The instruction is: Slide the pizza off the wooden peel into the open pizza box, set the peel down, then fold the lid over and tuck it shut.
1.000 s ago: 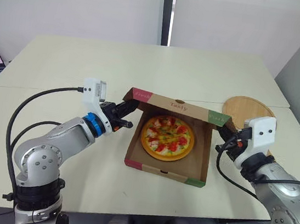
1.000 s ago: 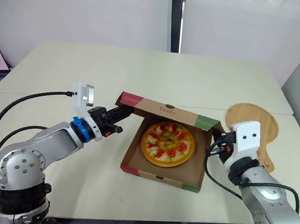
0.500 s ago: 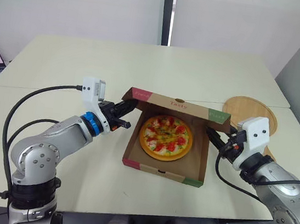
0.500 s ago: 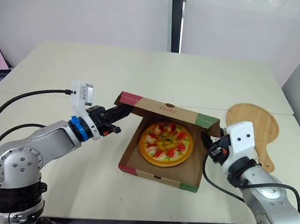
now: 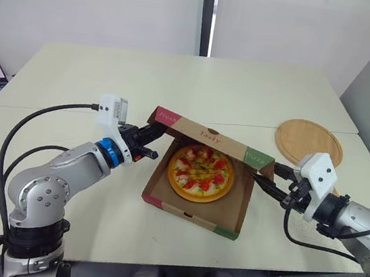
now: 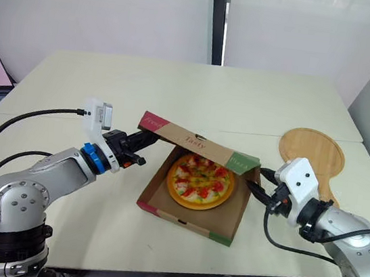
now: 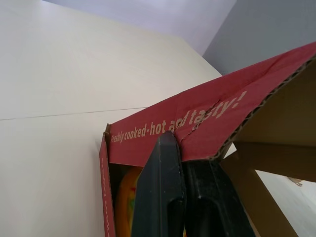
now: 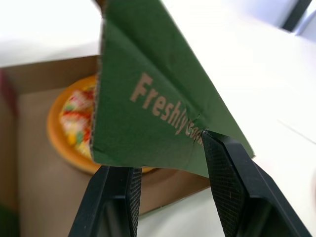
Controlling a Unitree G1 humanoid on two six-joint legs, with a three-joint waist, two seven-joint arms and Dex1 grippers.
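Matt corrugated cardboard pizza box (image 5: 192, 214), smooth wooden peel (image 5: 305, 139), smooth black plastic fingers (image 7: 163, 197)

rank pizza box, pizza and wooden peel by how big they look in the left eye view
1. pizza box
2. pizza and wooden peel: look alike, and the peel lies farther, partly covered

Both head eyes look forward and down over the table (image 5: 246, 92), sharing the whole scene; each wrist camera sits close against the box lid (image 7: 197, 123).
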